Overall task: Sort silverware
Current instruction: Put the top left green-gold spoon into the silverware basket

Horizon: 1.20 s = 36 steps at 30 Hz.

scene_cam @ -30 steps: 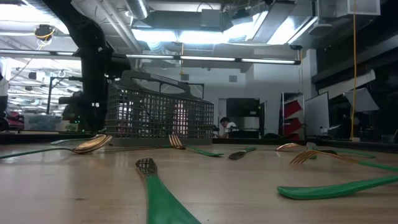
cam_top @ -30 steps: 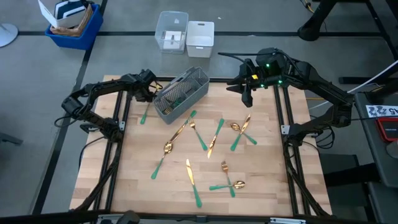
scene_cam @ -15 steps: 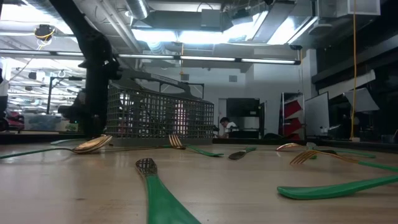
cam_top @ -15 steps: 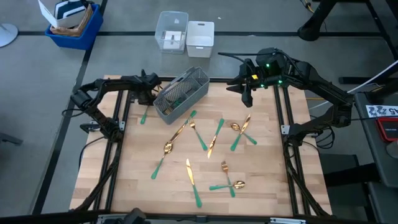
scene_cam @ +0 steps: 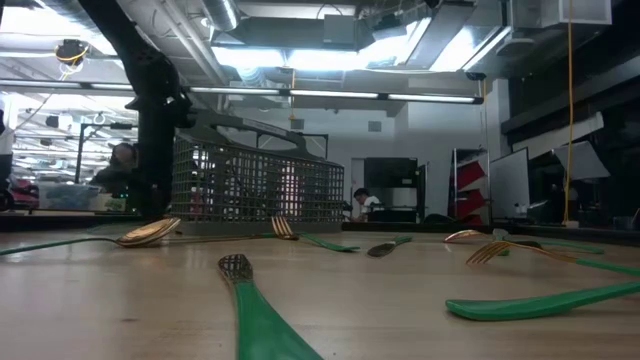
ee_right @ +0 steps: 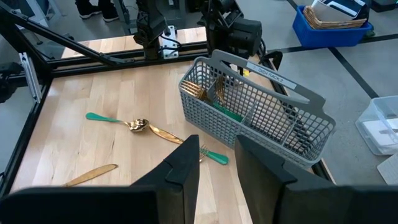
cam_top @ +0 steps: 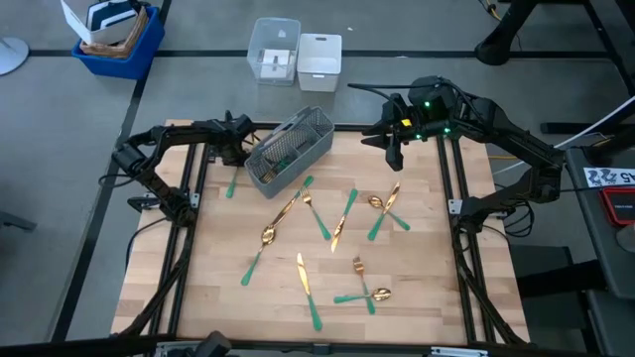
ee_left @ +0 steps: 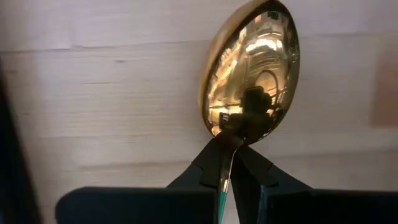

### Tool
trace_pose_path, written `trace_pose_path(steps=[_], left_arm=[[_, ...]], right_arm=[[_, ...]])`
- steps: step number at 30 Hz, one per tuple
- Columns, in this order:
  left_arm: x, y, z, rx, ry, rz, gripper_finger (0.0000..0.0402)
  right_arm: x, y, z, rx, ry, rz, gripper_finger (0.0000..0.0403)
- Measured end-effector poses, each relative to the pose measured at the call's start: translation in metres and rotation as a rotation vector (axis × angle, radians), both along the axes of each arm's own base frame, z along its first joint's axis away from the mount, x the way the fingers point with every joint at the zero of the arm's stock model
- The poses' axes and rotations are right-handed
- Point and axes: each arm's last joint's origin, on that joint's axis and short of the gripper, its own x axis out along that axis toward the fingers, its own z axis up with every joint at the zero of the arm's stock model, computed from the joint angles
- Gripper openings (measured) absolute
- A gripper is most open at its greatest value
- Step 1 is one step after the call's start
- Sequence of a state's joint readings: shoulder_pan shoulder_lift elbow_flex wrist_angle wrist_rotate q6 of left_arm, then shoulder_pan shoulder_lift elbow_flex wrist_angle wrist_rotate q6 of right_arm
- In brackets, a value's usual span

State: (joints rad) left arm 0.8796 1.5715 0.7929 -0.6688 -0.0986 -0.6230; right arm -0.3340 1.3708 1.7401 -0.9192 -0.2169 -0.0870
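Down at the far left corner of the wooden table (cam_top: 417, 288), the left gripper (cam_top: 234, 151) sat low over the boards with its jaws pinched shut on the neck of a spoon (ee_left: 252, 71). In the left wrist view the gold bowl lay just ahead of the fingertips (ee_left: 208, 165), and a sliver of teal handle ran back between them. From above, that handle showed as a green strip (cam_top: 229, 185) trailing from the jaws toward the near edge. Just beside the jaws, on the side toward the table's middle, stood the grey mesh caddy (cam_top: 289, 150), set at an angle, with a few gold pieces already standing in one end compartment (ee_right: 208, 92).

Across the table, the right gripper (cam_top: 390, 147) hung above the far right edge, its fingers (ee_right: 183, 171) partly apart and holding nothing; the caddy lay well ahead of them. The rest of the silverware (cam_top: 332, 223) was spread loose on the boards between the two grippers and nearer the front edge, well apart from either pair of jaws: forks, spoons and knives, some crossing one another. Beyond the table stood a blue bin (cam_top: 117, 38) and two small containers (cam_top: 296, 55).
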Motion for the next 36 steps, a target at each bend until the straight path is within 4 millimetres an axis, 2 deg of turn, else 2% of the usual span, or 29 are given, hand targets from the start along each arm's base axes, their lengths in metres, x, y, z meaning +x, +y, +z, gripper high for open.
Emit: trace_pose_path(steps=[5, 11, 18, 27, 32, 36], left_arm=[[-0.008, -0.002, 0.015, -0.003, -0.059, 0.007, 0.0007], [-0.023, -0.006, 0.044, 0.077, -0.136, 0.040, 0.0005], [-0.037, -0.018, 0.087, 0.208, -0.362, 0.051, 0.0004], [-0.052, -0.045, 0.135, 0.374, -0.664, 0.028, 0.0003], [-0.053, -0.058, 0.156, 0.448, -0.834, -0.011, 0.0004], [-0.046, -0.064, 0.170, 0.513, -0.967, -0.042, 0.0003]], right_arm=[[0.000, 0.000, 0.000, 0.000, 0.000, 0.000, 0.0108], [0.000, 0.000, 0.000, 0.000, 0.000, 0.000, 0.0108], [0.000, -0.001, 0.000, -0.016, 0.005, -0.026, 0.0108], [-0.001, -0.003, 0.000, -0.052, 0.018, -0.090, 0.0108], [-0.001, -0.003, 0.000, -0.052, 0.018, -0.090, 0.0108], [-0.001, -0.003, 0.000, -0.052, 0.018, -0.090, 0.0108]])
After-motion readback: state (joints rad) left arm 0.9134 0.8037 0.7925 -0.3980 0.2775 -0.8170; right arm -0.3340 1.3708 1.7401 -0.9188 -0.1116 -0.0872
